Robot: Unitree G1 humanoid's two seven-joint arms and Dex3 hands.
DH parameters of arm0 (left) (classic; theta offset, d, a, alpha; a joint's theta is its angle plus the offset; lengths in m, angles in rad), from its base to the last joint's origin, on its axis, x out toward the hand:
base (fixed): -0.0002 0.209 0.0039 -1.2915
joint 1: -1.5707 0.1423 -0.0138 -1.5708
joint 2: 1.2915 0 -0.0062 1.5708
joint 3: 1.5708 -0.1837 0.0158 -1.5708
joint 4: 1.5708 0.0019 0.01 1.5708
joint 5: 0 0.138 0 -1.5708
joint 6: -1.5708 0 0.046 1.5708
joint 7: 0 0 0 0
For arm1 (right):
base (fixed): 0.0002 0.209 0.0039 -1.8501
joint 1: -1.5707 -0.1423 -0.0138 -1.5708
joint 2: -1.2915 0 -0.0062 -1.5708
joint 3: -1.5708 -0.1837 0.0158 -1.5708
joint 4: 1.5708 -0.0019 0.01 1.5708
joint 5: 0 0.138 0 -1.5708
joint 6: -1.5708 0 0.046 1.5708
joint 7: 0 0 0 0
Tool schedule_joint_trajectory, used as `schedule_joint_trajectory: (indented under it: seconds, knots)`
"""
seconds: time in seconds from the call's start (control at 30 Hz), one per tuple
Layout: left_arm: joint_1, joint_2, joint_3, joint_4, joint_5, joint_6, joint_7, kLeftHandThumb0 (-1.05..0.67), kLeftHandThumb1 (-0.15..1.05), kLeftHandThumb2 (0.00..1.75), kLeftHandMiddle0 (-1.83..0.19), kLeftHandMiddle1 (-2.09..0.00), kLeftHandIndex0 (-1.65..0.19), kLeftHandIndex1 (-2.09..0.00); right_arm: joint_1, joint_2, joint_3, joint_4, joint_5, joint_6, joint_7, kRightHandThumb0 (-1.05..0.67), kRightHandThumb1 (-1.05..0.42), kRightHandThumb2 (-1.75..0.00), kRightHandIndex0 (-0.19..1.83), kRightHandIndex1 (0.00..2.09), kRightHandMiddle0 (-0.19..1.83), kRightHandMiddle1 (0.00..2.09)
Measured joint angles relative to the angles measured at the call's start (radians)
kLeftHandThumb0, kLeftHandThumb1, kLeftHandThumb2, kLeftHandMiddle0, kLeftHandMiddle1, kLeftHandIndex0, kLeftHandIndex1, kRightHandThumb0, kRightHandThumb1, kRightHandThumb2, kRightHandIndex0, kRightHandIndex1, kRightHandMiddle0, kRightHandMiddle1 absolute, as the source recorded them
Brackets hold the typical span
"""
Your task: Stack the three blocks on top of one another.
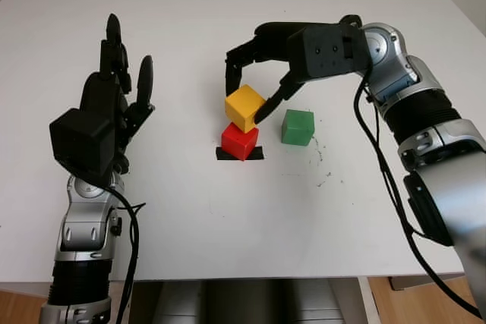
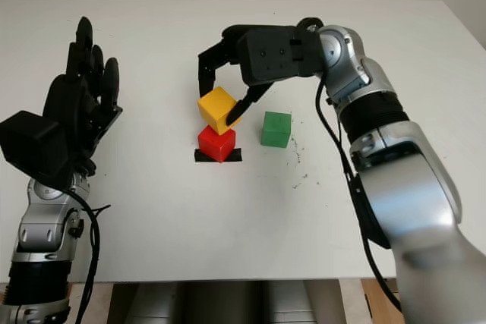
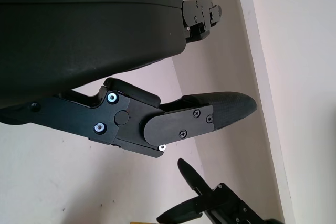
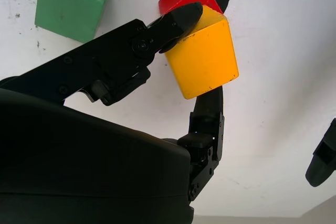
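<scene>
White surface (image 1: pixel 228 225), three blocks near centre. Red block (image 1: pixel 240 142) sits on a black tape patch (image 1: pixel 240 154); green block (image 1: pixel 298 127) stands just beside it toward the robot's right, apart, flat on the surface, with a few dark specks on the surface near it. Nothing else crowds the stack site. Yellow block (image 1: pixel 245 108) is directly over the red one, tilted, its lower edge close to the red top; can't tell if it touches or bears weight. Right hand (image 1: pixel 254 89) reaches in from the right with fingers closed narrow on the yellow block: one finger (image 4: pixel 176 19) on the side facing the green block, another (image 4: pixel 210 108) on the opposite side. Left hand (image 1: pixel 114 96) is open, raised above the surface at left, well apart from the blocks, holding nothing.
</scene>
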Motion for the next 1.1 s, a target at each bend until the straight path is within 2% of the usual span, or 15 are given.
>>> schedule_joint_trajectory:
  seconds: [1.1]
  knots:
    - [0.001, 0.0, -0.001, 0.0, 0.001, -0.004, 0.0, -0.68, 1.05, 0.6, 0.12, -0.06, 0.12, -0.06, 0.005, 0.03, 0.006, 0.058, 0.025, -0.004, 0.029, -0.48, -0.88, -0.05, 0.2, 0.05, 0.43, 1.53]
